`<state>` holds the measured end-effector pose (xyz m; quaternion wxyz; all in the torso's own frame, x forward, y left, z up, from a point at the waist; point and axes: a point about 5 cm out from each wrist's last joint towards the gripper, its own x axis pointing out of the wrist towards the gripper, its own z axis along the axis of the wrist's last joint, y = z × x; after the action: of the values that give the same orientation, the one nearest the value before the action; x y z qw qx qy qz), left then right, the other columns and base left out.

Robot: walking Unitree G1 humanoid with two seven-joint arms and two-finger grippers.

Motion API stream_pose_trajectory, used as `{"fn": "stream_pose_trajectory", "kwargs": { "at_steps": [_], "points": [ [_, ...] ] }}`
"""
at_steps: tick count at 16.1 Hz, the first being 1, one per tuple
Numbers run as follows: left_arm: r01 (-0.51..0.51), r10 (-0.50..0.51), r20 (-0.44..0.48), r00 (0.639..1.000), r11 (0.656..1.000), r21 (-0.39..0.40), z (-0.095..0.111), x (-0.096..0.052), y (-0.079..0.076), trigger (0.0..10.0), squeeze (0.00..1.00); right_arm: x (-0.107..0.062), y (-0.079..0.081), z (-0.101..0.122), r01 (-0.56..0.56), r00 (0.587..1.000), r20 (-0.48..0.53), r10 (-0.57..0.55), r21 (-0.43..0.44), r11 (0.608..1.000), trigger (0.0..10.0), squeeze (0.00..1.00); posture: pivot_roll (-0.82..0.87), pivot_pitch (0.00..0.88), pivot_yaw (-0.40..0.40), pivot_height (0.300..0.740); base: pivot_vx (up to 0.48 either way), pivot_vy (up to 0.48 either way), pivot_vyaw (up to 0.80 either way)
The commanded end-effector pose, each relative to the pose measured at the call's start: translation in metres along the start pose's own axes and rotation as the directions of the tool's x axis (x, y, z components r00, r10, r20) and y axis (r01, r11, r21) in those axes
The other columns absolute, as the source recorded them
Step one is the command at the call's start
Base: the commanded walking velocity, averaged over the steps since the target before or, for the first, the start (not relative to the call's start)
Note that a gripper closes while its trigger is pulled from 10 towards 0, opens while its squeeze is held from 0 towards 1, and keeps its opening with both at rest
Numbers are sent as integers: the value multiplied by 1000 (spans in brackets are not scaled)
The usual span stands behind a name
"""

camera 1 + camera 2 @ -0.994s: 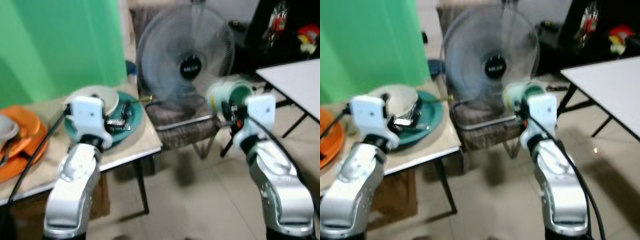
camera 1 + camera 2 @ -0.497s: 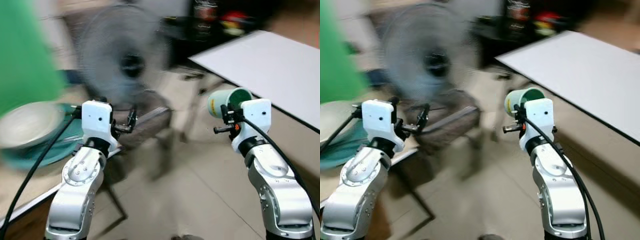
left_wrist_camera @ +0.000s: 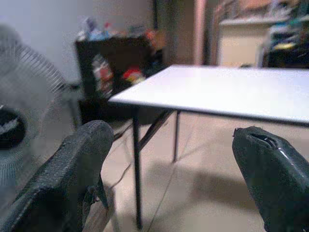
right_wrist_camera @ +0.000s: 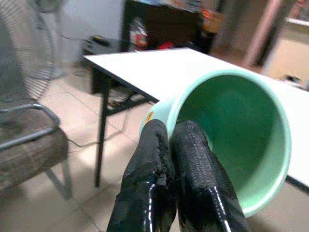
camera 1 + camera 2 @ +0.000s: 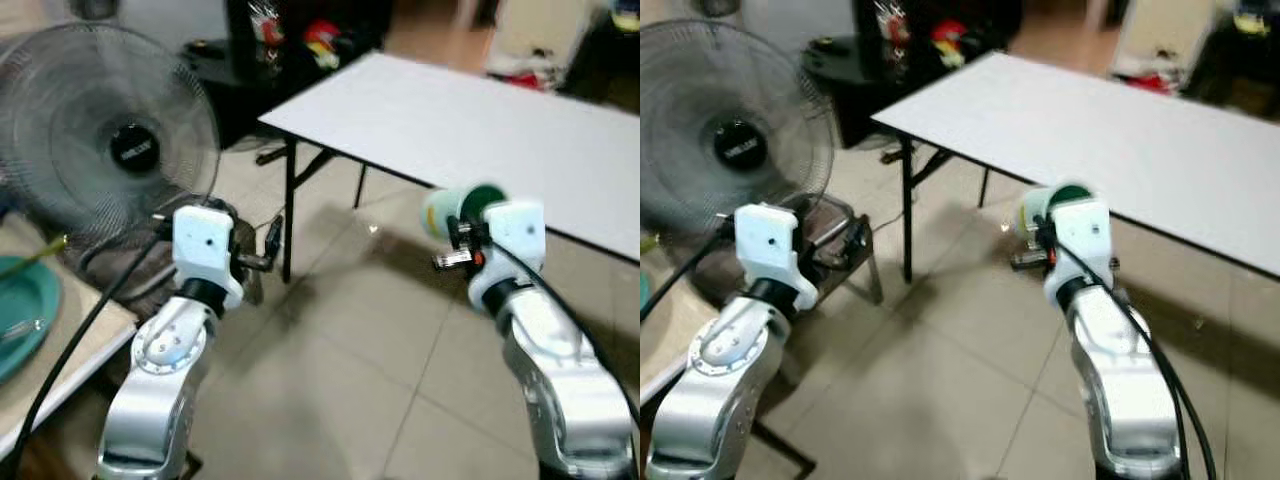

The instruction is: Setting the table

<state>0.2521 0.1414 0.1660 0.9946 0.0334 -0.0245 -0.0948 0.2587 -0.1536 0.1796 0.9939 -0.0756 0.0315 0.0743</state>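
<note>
A pale green cup (image 5: 458,208) with a darker green inside hangs in the air, tipped on its side, just short of the near edge of the long white table (image 5: 480,110). My right gripper (image 5: 455,240) is shut on its rim; in the right wrist view one finger (image 4: 153,164) lies outside the cup wall (image 4: 241,140) and the other inside. My left gripper (image 5: 268,250) is held up at about table height over the floor. It is open, and its two fingers (image 3: 72,179) stand wide apart with nothing between them.
A standing fan (image 5: 110,140) and a chair with a brown seat (image 5: 830,250) are at the left. A teal plate (image 5: 20,320) lies on the side table at the far left edge. A dark shelf (image 5: 300,40) stands behind. Tiled floor (image 5: 340,370) lies between me and the white table.
The view has swung right: the side table with plates has slid off to the left and the white table now lies ahead. The cup stays in my right gripper.
</note>
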Motion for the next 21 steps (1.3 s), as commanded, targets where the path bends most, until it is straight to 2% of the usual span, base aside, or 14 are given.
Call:
{"fn": "stream_pose_trajectory", "kwargs": {
  "at_steps": [1,8,13,17,21],
  "points": [
    [-18,18,-5,1000,1000,0,0,1,2,10000,0,0,1,4,-7,1000,17,7,-19,1000,10000,0,-33,0,-20,740,281,0,0],
    [-36,36,-7,999,999,7,0,-1,8,10000,0,4,5,3,-28,1000,10,28,2,1000,10000,0,-9,0,-26,740,296,0,0],
    [-50,50,3,999,999,18,4,1,13,10000,0,5,6,2,-26,1000,10,26,3,1000,10000,0,-1,0,-15,740,332,0,-800],
    [-47,48,-15,999,999,21,0,-4,12,10000,0,6,1,0,-19,1000,8,19,-17,1000,10000,0,4,0,2,740,362,0,0],
    [-80,80,-5,997,996,46,3,-2,18,10000,0,9,-1,-3,-49,999,13,49,-39,998,10000,0,12,0,3,740,374,0,-664]
  ]
}}
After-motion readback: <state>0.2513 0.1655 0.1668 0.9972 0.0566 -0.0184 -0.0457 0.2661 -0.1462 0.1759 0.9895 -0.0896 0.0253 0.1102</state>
